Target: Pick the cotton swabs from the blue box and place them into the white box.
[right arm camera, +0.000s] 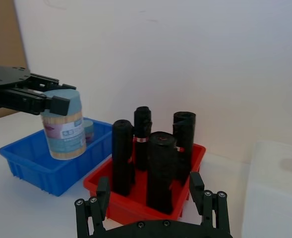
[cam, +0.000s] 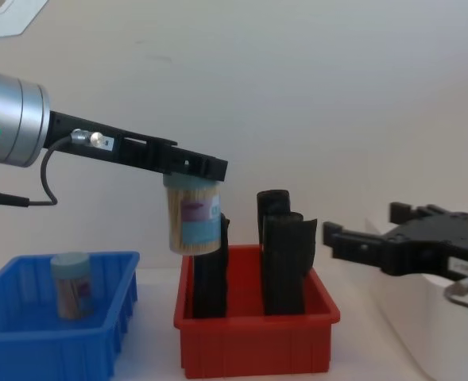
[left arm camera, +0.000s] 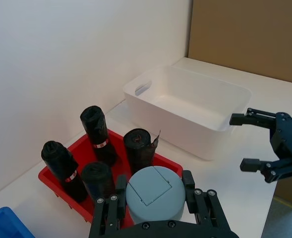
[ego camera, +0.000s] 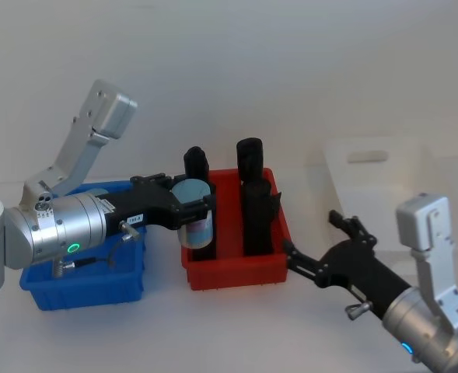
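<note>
— White table (ego camera: 236, 326), plain wall, three bins in a row. How far along does the robot look?
— Partway through carrying one jar across, as a guess. The white box (left arm camera: 175, 133) has nothing in it, so no delivery is done yet.
— And what is it carrying?
— One jar of cotton swabs (cam: 194, 218), lifted clear of the blue box (cam: 27, 341). It hangs in the air over the left edge of the red bin (cam: 253, 349), close beside the black rolls (cam: 281, 254). The left gripper (cam: 198, 171) has its fingers clamped on the lid, and the jar's body hangs upright beneath them.
— Anything else to fetch?
— A second jar (cam: 71, 284) stands upright in the blue box, so at least one more trip looks due.
— The other arm?
— The right gripper (ego camera: 310, 231) hovers with fingers spread, holding nothing, between the red bin and the white box
</note>
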